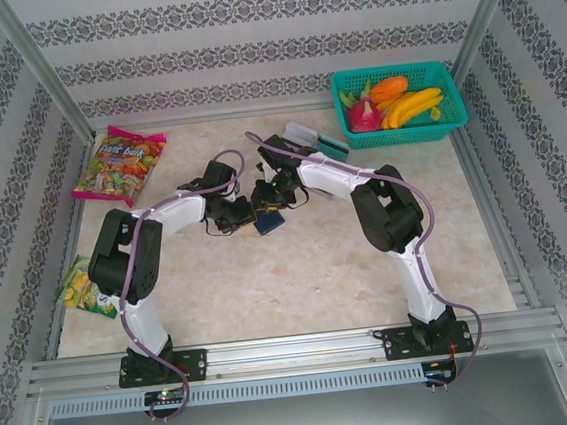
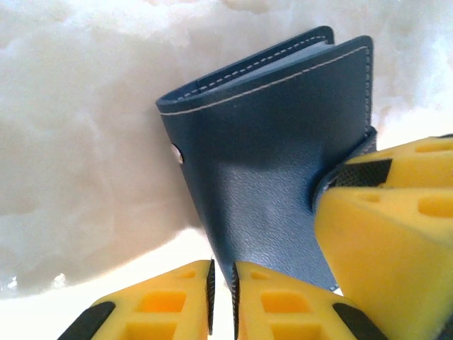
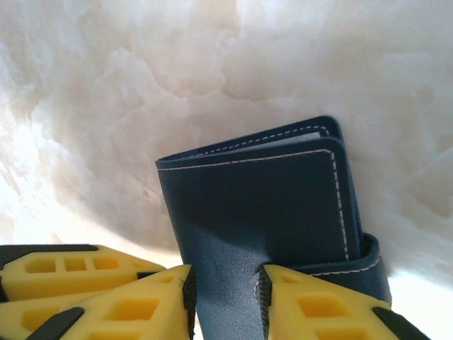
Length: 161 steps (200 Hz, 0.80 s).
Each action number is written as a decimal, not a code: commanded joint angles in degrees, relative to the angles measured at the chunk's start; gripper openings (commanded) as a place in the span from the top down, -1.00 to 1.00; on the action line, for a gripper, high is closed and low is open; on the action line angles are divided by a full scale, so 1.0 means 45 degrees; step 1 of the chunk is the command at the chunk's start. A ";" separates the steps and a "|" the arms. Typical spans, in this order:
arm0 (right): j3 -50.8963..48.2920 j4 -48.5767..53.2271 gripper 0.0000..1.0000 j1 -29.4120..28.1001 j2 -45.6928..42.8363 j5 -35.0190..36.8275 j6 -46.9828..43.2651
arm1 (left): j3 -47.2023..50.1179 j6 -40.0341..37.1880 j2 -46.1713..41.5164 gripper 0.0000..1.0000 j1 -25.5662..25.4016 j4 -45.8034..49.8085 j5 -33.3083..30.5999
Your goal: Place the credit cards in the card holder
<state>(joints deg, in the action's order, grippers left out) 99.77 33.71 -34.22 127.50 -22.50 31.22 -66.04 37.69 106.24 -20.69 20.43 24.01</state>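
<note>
Right end effector (image 3: pixel 225 283) was opening over the card holder's (image 3: pixel 262 205) front flap at mid-table (image 1: pixel 271 294), likely to spread it for loading. Left end effector (image 2: pixel 223 276) sat nearly closed at its lower corner, grip unclear. Credit cards (image 1: pixel 315 141) lay farther back, close together.

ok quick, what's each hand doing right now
left hand: slightly open by the card holder, at its lower edge
right hand: opening over the card holder's flap

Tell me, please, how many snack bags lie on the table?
2: a pink bag at the far left, and a yellow-green bag at the left edge. Others may be hidden.
</note>
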 commanded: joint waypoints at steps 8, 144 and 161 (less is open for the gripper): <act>0.0522 0.0466 0.30 0.0104 0.0228 -0.0117 -0.0307 | -0.0557 -0.0290 -0.0924 0.58 -0.0173 0.0605 -0.0026; -0.2678 -0.0441 0.18 0.0181 -0.4519 0.3169 -0.3725 | 0.0537 -0.0784 -0.4371 0.36 0.0965 0.0780 -0.3749; -0.3963 -0.0830 0.16 0.0340 -0.5965 0.4402 -0.4708 | 0.1029 -0.0922 -0.5263 0.20 0.1310 0.0549 -0.4862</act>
<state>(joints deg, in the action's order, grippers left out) 87.85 33.04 -33.82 109.93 -12.88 18.59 -64.42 35.75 87.42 -16.84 24.32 11.79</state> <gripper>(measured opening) 0.413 0.359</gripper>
